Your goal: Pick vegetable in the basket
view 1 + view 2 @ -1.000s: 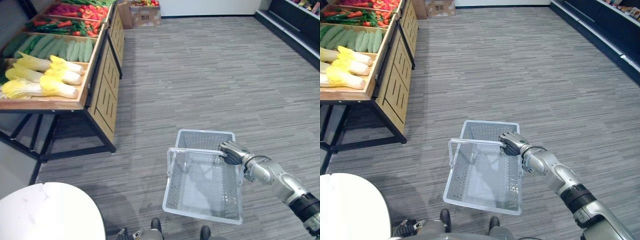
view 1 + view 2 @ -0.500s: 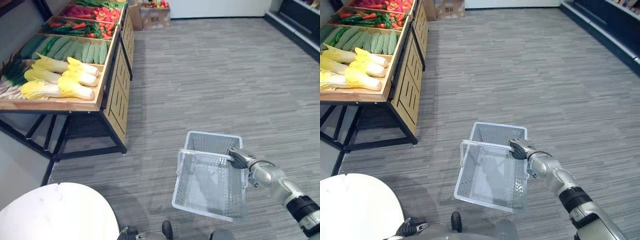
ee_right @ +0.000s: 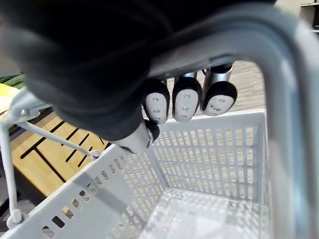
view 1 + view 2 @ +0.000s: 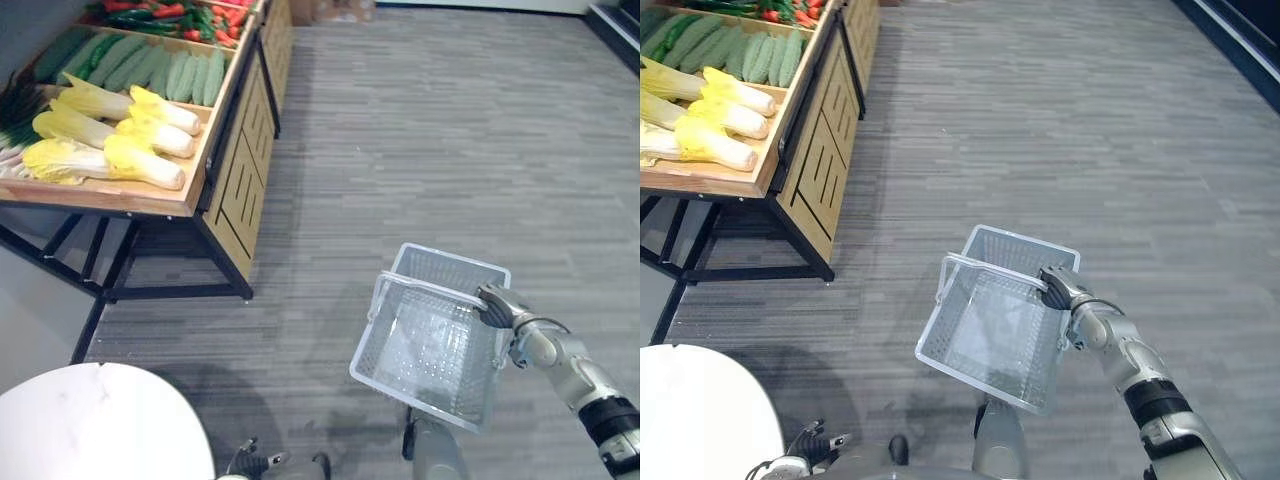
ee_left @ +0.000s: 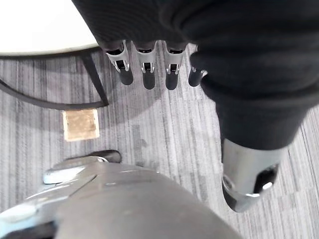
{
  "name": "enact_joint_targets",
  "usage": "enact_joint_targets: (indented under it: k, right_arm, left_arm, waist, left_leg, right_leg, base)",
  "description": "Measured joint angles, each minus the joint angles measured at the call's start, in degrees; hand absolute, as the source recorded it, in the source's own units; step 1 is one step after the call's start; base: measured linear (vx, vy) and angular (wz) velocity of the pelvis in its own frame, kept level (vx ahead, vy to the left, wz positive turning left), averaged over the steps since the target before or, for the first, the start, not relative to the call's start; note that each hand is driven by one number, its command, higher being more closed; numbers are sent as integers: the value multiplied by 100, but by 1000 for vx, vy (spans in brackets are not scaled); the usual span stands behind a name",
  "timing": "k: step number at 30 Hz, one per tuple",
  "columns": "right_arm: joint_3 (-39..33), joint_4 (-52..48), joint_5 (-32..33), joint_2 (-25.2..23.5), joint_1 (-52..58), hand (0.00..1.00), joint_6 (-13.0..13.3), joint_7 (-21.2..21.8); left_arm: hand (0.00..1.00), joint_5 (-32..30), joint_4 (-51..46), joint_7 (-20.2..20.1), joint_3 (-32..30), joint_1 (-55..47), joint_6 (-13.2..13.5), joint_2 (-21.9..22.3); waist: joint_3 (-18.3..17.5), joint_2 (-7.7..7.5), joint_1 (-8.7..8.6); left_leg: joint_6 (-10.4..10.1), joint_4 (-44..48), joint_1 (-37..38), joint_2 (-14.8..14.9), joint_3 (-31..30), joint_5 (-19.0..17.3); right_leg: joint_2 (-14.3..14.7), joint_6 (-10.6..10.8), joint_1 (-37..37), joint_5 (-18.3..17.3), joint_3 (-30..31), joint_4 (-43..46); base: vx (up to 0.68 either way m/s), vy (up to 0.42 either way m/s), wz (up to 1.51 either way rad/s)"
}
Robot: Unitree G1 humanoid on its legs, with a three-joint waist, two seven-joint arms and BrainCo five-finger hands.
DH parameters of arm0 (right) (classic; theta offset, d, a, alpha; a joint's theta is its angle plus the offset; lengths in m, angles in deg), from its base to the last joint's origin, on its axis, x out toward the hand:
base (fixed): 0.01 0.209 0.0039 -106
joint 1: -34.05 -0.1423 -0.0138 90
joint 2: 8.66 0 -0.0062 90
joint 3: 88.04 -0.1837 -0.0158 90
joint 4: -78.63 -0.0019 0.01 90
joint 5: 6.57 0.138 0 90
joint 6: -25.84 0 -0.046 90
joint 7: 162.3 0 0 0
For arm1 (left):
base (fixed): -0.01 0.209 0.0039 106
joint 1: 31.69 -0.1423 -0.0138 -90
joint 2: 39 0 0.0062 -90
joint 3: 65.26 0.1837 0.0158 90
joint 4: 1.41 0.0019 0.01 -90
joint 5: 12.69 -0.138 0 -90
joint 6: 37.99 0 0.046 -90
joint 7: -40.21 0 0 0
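A white plastic basket (image 4: 415, 375) hangs tilted above the floor, and its inside is bare. My right hand (image 4: 497, 303) is shut on the basket's handle (image 3: 279, 74), fingers curled round it in the right wrist view. On a wooden stall at the left lie yellow-green cabbages (image 4: 110, 150), cucumbers (image 4: 150, 70) and red peppers (image 4: 160, 10). The basket hangs well to the right of the stall. My left hand (image 5: 144, 64) hangs low by my side with straight fingers and holds nothing.
The stall (image 4: 240, 170) has a black metal frame and a slatted wooden side. A round white table (image 4: 90, 420) stands at the lower left. Grey striped floor (image 4: 430, 130) stretches open between the stall and the far right.
The whole picture has shifted as the camera moved, and the stall now shows closer. The basket hangs more tilted from my right hand, which keeps its hold.
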Motion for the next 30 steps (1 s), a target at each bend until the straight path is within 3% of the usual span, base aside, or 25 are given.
enact_joint_targets:
  k: [1,2,3,4,5,6,8,9,12,14,15,16,17,18,20,21,22,25,26,27,29,30]
  right_arm:
    - [-4,4,0,-4,21,100,-28,19]
    - [-6,-3,1,-3,21,100,-23,21]
    - [-15,-2,5,-3,22,100,-24,22]
    - [-14,-2,5,-3,50,100,-25,23]
    - [-14,-1,5,-4,97,100,-31,25]
    - [-52,-3,4,-1,131,100,-37,24]
    - [-161,-11,4,1,215,100,-41,21]
    - [-251,-13,6,1,275,100,-49,20]
    - [-314,-14,13,-62,363,100,-108,20]
    - [-318,-14,11,-83,402,100,-125,20]
    - [-334,-11,11,-79,494,100,-131,20]
    - [-330,-11,11,-75,546,100,-123,20]
    - [-344,6,11,-150,548,100,-134,14]
    - [-315,16,14,-306,547,100,-123,13]
    - [-301,13,13,-311,518,100,-95,14]
    - [-161,21,10,-314,487,100,-91,26]
    - [-84,20,10,-315,474,100,-82,28]
    - [37,10,8,-387,427,100,29,38]
    - [40,9,6,-523,422,100,30,37]
    - [87,19,1,-698,439,100,25,38]
    - [230,31,0,-930,470,100,38,38]
    - [234,52,-2,-1073,495,100,38,39]
  left_arm:
    - [0,1,98,-3,-40,-18,15,104]
    - [0,2,100,-2,-119,-7,23,142]
    - [0,9,85,3,-230,33,25,197]
    - [0,10,83,-7,-236,54,13,186]
    - [0,10,33,-15,-240,44,14,179]
    - [0,9,-28,-16,-289,40,22,163]
    - [0,13,-108,-15,-359,42,29,161]
    - [0,20,-159,-6,-403,51,28,173]
    - [0,31,-259,-3,-441,58,26,221]
    - [0,29,-286,1,-440,53,4,247]
    - [0,29,-287,4,-441,-18,-3,299]
    - [0,29,-291,5,-447,-180,-3,361]
    - [0,32,-256,5,-472,-211,-10,360]
    - [0,32,-265,29,-568,-161,-23,406]
    - [0,20,-285,20,-658,-102,-15,367]
    - [0,19,-228,16,-757,-130,-19,417]
    - [0,17,-215,9,-810,-155,-19,434]
    - [0,15,-182,14,-870,-187,-23,400]
    - [0,13,-176,20,-802,-227,-20,341]
    - [0,2,-175,27,-667,-292,-25,230]
    - [0,0,-191,54,-429,-351,-34,97]
    - [0,0,-191,64,-354,-344,-73,-30]
  waist:
    - [-106,179,50]
    - [-129,225,58]
    - [-110,279,111]
    - [-109,288,126]
    - [-98,270,176]
    - [-66,214,235]
    - [-32,149,297]
    - [-33,147,314]
    - [-25,188,405]
    - [-18,176,452]
    - [-43,242,465]
    - [-122,412,509]
    - [-148,463,536]
    - [-104,305,527]
    - [-90,298,601]
    - [-88,288,728]
    - [-87,276,745]
    - [-99,144,784]
    - [-77,17,777]
    - [-103,-89,761]
    - [-121,-255,679]
    - [-118,-313,633]
  left_leg:
    - [3,657,-263,272,-118,27]
    - [-46,1146,-472,389,-168,119]
    - [-116,2240,-872,568,-178,505]
    - [-148,2778,-1081,657,-170,863]
    - [-172,3649,-1378,805,-116,1483]
    - [-3,4430,-1669,962,357,1402]
    - [202,4769,-1917,1037,822,1261]
    - [264,4762,-2195,1046,1083,1167]
    - [231,3948,-2820,966,1473,1026]
    - [136,2327,-2887,570,1577,1123]
    - [57,872,-2750,327,1488,1551]
    - [-24,-402,-2577,253,1258,1992]
    - [106,-421,-2531,218,1203,2616]
    - [332,-37,-2740,75,1194,2490]
    - [413,576,-3001,65,1198,2077]
    - [621,920,-2939,59,1306,1869]
    - [667,956,-2854,35,1349,1797]
    - [722,495,-2312,-206,1560,1601]
    - [715,89,-1930,-366,1641,1590]
    - [760,-222,-1534,-516,1731,1557]
    - [836,-522,-1001,-610,1708,1455]
    - [831,-595,-739,-609,1626,1355]
  right_leg:
    - [249,-234,54,-200,-165,166]
    - [346,-329,156,-257,-248,170]
    - [494,-436,425,-353,-397,155]
    - [544,-503,611,-438,-478,116]
    - [595,-599,1035,-516,-561,-60]
    - [596,-670,1584,-563,-566,-360]
    - [510,-702,2039,-726,-555,-599]
    - [430,-550,2266,-939,-592,-685]
    - [295,-401,2505,-1148,-662,-740]
    - [133,-263,2668,-1265,-739,-759]
    - [116,-222,2837,-1323,-827,-841]
    - [226,-69,2986,-1465,-802,-908]
    - [247,17,3072,-1576,-746,-942]
    - [163,-61,3095,-1666,-626,-918]
    - [146,-51,3121,-1464,-488,-923]
    - [52,27,3257,-1259,-314,-916]
    - [0,96,3306,-1178,-247,-876]
    - [-305,129,2877,-1142,144,380]
    - [-485,349,2384,-1008,374,1597]
    - [-627,762,1877,-463,678,2710]
    - [-649,987,1259,557,946,4040]
    - [-627,587,851,308,873,4897]
  base:
    - [611,-342,38]
    - [760,-408,19]
    - [626,-354,17]
    - [750,-372,24]
    - [567,-254,23]
    - [542,-233,16]
    - [463,-142,15]
    - [410,-67,19]
    - [368,70,10]
    - [382,166,15]
    - [430,224,11]
    - [447,248,0]
    - [500,288,9]
    - [396,222,23]
    - [380,184,16]
    - [380,160,-10]
    - [438,191,-18]
    - [275,154,-10]
    - [271,164,-18]
    - [343,189,-19]
    - [359,119,-6]
    - [374,86,9]
